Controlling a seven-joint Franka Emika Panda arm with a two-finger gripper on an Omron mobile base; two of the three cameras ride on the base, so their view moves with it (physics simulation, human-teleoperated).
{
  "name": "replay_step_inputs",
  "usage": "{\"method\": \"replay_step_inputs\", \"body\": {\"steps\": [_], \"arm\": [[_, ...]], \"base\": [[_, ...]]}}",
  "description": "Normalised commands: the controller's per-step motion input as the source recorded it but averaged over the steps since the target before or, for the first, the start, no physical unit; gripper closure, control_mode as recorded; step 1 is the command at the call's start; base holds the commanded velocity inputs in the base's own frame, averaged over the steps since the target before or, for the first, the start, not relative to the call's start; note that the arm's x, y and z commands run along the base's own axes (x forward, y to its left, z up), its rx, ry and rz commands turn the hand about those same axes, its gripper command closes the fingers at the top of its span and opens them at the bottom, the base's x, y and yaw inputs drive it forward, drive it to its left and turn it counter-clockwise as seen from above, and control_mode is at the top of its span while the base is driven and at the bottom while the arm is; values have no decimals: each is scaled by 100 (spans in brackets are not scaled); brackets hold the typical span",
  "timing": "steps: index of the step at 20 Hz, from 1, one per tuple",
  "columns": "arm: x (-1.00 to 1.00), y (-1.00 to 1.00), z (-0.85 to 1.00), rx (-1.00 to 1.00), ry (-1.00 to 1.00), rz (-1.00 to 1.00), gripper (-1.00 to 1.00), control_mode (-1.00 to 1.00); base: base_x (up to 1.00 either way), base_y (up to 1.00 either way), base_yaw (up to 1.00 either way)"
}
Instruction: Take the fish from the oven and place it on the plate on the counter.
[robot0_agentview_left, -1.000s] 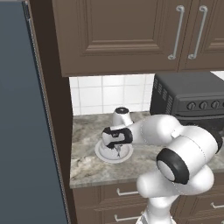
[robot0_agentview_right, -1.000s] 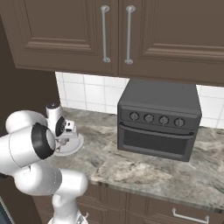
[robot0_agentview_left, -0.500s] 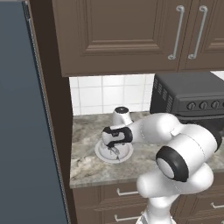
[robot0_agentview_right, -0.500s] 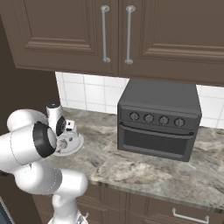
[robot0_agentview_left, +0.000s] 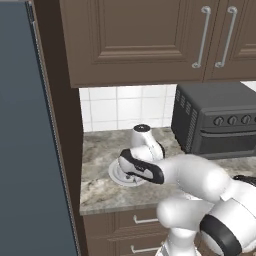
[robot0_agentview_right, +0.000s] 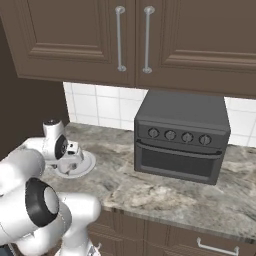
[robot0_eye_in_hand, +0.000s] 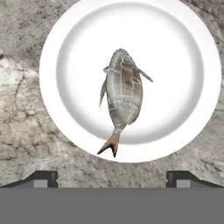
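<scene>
The fish (robot0_eye_in_hand: 122, 89), grey and brown with its tail toward the fingertips, lies flat in the middle of the plate (robot0_eye_in_hand: 183, 52), touched by nothing. My gripper (robot0_eye_in_hand: 111, 177) hangs straight above it, open, its two fingertips (robot0_eye_in_hand: 42, 177) spread wider than the fish. From the base views the plate (robot0_agentview_left: 115, 175) (robot0_agentview_right: 88, 165) sits on the counter (robot0_agentview_left: 100, 192) (robot0_agentview_right: 165, 195) near its left end, with the gripper (robot0_agentview_left: 131, 172) (robot0_agentview_right: 75, 155) pointing down over it. The oven is out of the hand view.
A small black toaster oven (robot0_agentview_left: 220, 122) (robot0_agentview_right: 182, 135) stands on the counter to the right of the plate. Brown upper cabinets (robot0_agentview_left: 150, 35) hang overhead. A tall dark panel (robot0_agentview_left: 30, 150) closes off the counter's left end. Drawers run under the counter edge.
The jaws have gone from partly closed to wide open, and the fish now lies free on the plate. The arm has moved.
</scene>
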Motion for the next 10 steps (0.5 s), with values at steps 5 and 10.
{"method": "replay_step_inputs", "body": {"steps": [5, 10], "arm": [[-79, -2, 66, 2, -9, 0, -100, -100], [-37, -7, 100, 0, -13, 0, -100, -100]], "base": [[0, 0, 0], [0, 0, 0]]}}
